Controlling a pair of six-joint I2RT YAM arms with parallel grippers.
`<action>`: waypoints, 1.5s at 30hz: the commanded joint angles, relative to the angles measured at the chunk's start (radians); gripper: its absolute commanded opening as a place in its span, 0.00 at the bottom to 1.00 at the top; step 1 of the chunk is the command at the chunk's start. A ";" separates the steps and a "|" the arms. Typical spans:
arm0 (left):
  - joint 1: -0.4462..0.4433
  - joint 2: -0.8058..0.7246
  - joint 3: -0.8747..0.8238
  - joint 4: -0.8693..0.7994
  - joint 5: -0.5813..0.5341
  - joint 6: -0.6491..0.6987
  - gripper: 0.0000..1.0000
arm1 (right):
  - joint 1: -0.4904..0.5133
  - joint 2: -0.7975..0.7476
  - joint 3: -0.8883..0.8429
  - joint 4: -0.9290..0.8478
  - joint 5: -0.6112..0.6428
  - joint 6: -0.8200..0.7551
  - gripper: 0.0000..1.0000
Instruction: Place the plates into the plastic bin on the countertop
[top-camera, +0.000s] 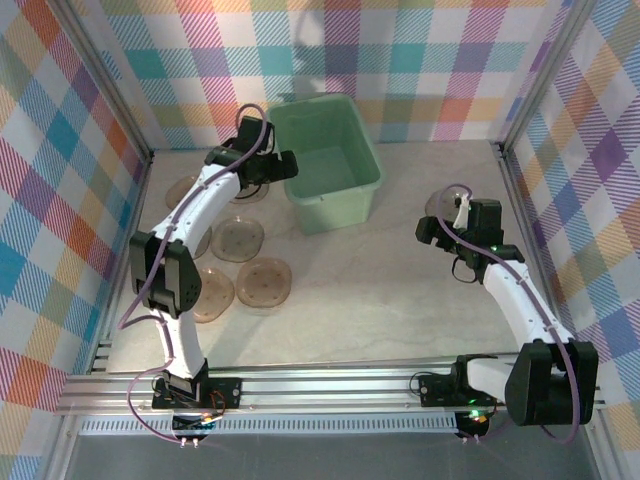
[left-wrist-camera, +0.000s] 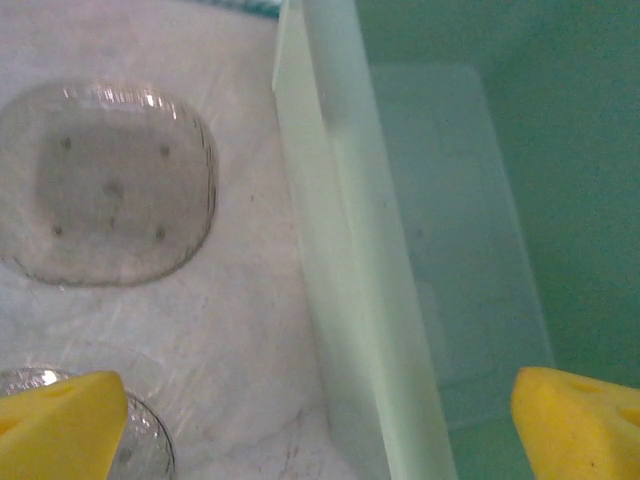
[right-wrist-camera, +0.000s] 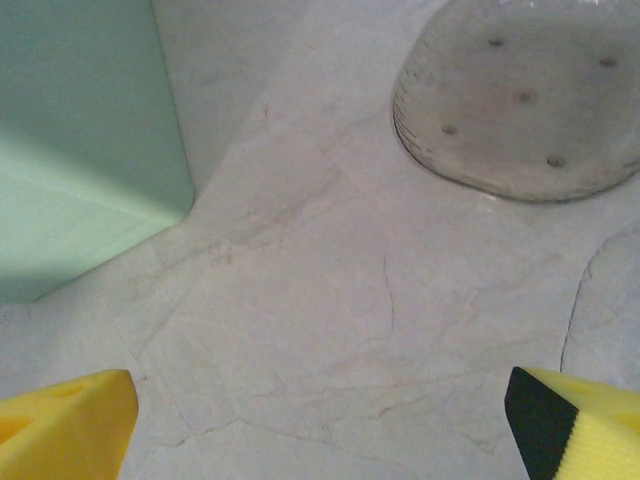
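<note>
The left tool (left-wrist-camera: 320, 425) hangs wide apart and empty across the bin (left-wrist-camera: 335, 250) wall, and a plate (left-wrist-camera: 110, 185) lies ahead-left of it on the tabletop (left-wrist-camera: 250, 330). The right tool (right-wrist-camera: 320, 425), also apart and empty, faces another plate (right-wrist-camera: 520, 100) ahead-right, probably to take its rim.

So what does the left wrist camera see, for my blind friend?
The left gripper, yellow fingers wide open, hangs over the rim of the light mint-green plastic tub. Left of it, a translucent smoky-brown rounded-square plate lies on the pale marble-look countertop, a second plate's edge beside one finger.
</note>
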 joint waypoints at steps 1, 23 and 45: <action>-0.024 0.014 0.055 -0.111 -0.028 -0.024 0.97 | 0.005 -0.051 -0.018 -0.051 0.011 0.029 0.95; -0.082 0.075 0.143 -0.347 0.147 0.202 0.61 | 0.022 -0.067 0.022 -0.098 0.009 0.022 0.94; -0.161 -0.135 -0.100 -0.460 0.383 0.418 0.53 | 0.143 0.291 0.524 -0.165 -0.115 -0.042 0.93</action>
